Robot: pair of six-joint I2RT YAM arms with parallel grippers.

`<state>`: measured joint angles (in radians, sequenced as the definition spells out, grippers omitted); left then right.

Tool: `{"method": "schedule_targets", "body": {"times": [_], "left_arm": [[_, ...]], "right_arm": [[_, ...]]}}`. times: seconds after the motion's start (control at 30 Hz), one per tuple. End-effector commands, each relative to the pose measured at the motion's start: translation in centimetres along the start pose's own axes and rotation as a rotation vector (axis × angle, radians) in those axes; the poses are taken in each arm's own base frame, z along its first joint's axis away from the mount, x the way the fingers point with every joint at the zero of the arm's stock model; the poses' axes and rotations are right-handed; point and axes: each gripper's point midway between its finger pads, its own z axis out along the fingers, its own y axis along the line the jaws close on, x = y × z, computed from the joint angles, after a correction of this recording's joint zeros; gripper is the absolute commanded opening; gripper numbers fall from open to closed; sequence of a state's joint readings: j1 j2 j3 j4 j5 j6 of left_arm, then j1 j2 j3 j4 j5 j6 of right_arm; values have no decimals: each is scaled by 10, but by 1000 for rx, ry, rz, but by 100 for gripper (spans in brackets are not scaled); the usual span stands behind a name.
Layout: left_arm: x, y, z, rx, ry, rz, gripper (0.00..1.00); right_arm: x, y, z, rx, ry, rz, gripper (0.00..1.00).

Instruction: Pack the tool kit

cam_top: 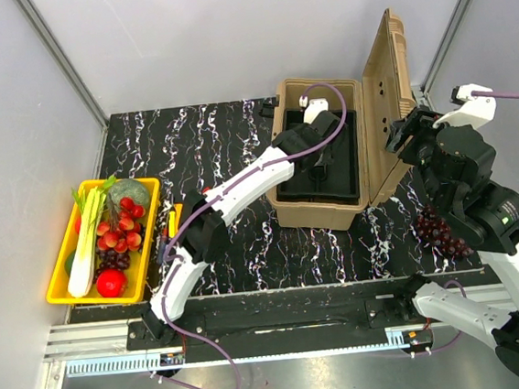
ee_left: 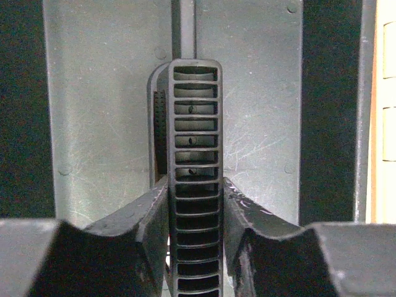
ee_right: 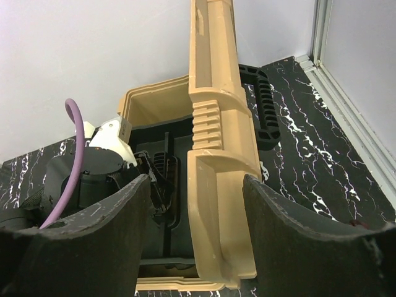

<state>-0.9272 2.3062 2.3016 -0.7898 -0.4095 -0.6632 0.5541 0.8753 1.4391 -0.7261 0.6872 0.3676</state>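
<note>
1. Left pincer [ee_left: 195, 185] is clenched on the one ribbed handle [ee_left: 195, 124] of the black inner tray [cam_top: 352, 153].
2. Right pincer [ee_right: 197, 180] is spread, straddling the upright lid [ee_right: 216, 154].
3. One tan toolbox [cam_top: 321, 209] sits open, far and right of centre on the marbled table [cam_top: 190, 137].

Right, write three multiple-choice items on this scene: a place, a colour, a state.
1. In the top view, relative to the large tan plastic toolbox, the yellow plastic tray of vegetables lies: A inside it; B to its left; C to its right.
2. The toolbox's moulded plastic inner tray is: A black; B red; C white.
3. The left end effector is: A open; B shut on the ribbed tray handle; C out of view.
Key: 1 B, it sits at far left, apart from the box. 2 A, black shows inside the tan walls. 3 B, both fingers press the handle.
</note>
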Motion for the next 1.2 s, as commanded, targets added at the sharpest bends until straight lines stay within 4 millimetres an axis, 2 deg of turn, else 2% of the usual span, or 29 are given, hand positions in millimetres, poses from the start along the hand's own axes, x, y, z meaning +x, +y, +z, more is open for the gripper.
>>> {"method": "schedule_targets", "body": {"times": [0.0,0.17,0.37,0.5,0.6,0.67,0.7,0.8,0.87,0.93,1.0,1.17], "left_arm": [[-31,-8,-13,21,-95,-11,49],[-59,-12,-32,54,-163,-30,62],[-111,-15,-81,117,-299,-67,70],[-143,-7,-116,158,-384,-88,76],[-160,9,-134,147,-444,-74,83],[-164,32,-137,91,-469,-65,87],[-168,43,-145,82,-480,-77,88],[-161,88,-144,20,-458,-132,90],[-157,122,-150,-19,-456,-177,91],[-142,158,-146,-78,-437,-207,92],[-133,187,-149,-117,-435,-236,93],[-106,239,-150,-197,-394,-280,94]], "right_arm": [[-7,1,-1,-4,-20,28,67],[-9,6,1,-13,-15,19,67],[-19,17,4,-42,-15,-4,69],[-37,42,5,-142,-29,-53,75],[-34,71,15,-250,7,-149,79],[-20,93,23,-328,67,-194,81],[-13,101,30,-340,95,-200,81],[17,121,50,-368,193,-210,84],[41,134,64,-378,272,-206,84],[59,140,78,-352,318,-183,84],[78,144,90,-331,358,-176,84],[123,142,119,-226,451,-174,82]]}}
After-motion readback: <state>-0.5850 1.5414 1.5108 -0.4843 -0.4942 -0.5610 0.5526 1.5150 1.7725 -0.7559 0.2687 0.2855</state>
